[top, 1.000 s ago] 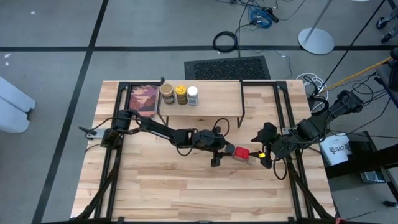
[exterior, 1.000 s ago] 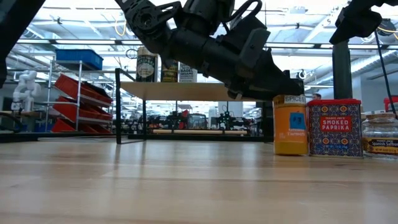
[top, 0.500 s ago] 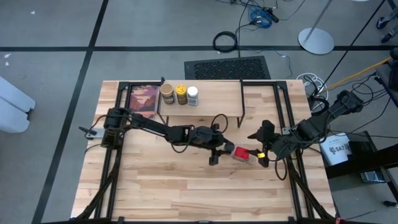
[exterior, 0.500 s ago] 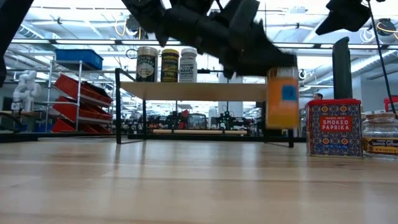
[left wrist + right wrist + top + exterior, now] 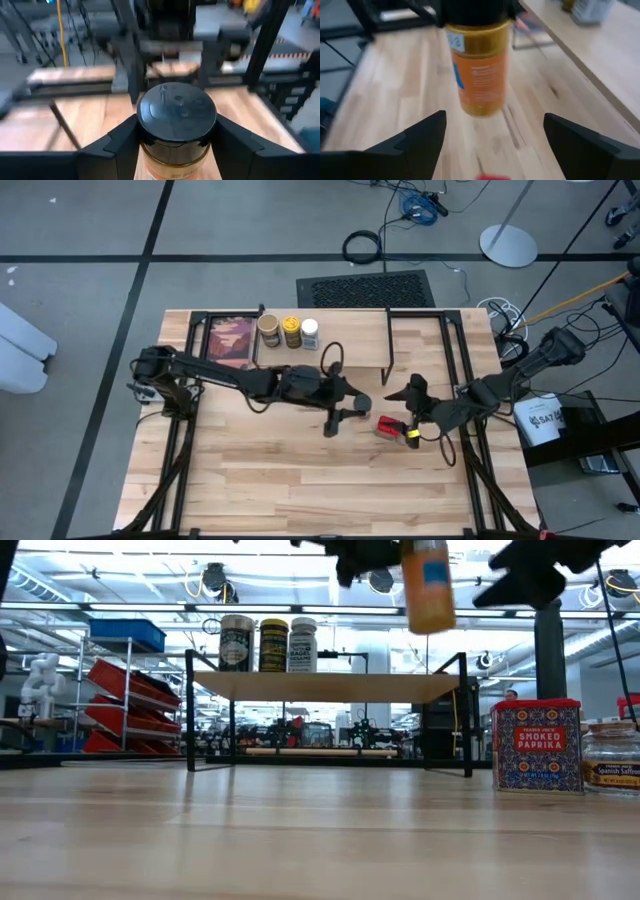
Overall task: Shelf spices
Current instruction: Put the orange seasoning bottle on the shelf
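Left gripper [image 5: 175, 150] pinches orange jar [image 5: 176, 131] just below dark lid; rigid, light, likely slick, so you keep grip high. Right gripper [image 5: 490, 145] spread, empty.

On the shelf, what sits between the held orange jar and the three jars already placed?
Nothing: low view shows bare shelf plank between the three jars and the orange jar, lifted above it.

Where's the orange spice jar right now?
The orange jar hangs in the left end effector, lifted above the shelf, right of the three shelved jars.

Two dark jointed arms, looped black cables, yellow marking near the right tool [image 5: 412, 423].
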Available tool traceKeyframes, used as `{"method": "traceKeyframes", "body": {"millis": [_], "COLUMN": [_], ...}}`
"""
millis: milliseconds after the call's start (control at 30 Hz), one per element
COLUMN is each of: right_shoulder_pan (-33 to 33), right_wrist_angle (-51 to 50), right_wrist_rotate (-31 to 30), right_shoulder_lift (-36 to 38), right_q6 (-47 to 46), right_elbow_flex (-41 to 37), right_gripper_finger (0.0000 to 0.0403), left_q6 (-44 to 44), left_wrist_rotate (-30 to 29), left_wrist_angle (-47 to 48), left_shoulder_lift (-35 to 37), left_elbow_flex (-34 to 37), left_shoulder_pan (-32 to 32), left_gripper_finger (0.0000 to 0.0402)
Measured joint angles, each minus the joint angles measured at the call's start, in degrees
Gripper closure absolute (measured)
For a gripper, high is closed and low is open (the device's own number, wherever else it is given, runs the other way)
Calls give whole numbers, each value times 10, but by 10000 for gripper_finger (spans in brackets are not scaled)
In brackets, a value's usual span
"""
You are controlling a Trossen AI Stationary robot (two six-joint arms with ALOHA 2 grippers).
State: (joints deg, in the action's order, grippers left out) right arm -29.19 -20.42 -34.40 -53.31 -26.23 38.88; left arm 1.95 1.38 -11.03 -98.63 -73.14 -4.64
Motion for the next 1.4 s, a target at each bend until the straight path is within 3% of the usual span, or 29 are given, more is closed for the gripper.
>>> {"method": "traceKeyframes", "body": {"millis": [133,333,500,700,1033,1400], "right_shoulder_pan": [27,94,143,171,183,182], "right_wrist_angle": [85,155,192,271,337,337], "right_wrist_rotate": [22,114,206,259,271,270], "right_shoulder_lift": [0,-8,-35,-88,-131,-129], "right_q6": [56,100,111,149,180,187], "right_elbow_flex": [-15,-17,-17,-17,-17,-17], "right_gripper_finger": [76,75,75,76,97,196], "left_q6": [4,16,18,28,30,29], "left_wrist_rotate": [0,0,0,0,-1,-2], "left_wrist_angle": [2,12,12,11,17,28], "left_shoulder_lift": [25,33,33,33,32,32], "left_elbow_flex": [0,0,0,0,0,0], "left_shoulder_pan": [0,-2,-3,-3,-3,-3], "left_gripper_finger": [194,194,194,194,194,182]}}
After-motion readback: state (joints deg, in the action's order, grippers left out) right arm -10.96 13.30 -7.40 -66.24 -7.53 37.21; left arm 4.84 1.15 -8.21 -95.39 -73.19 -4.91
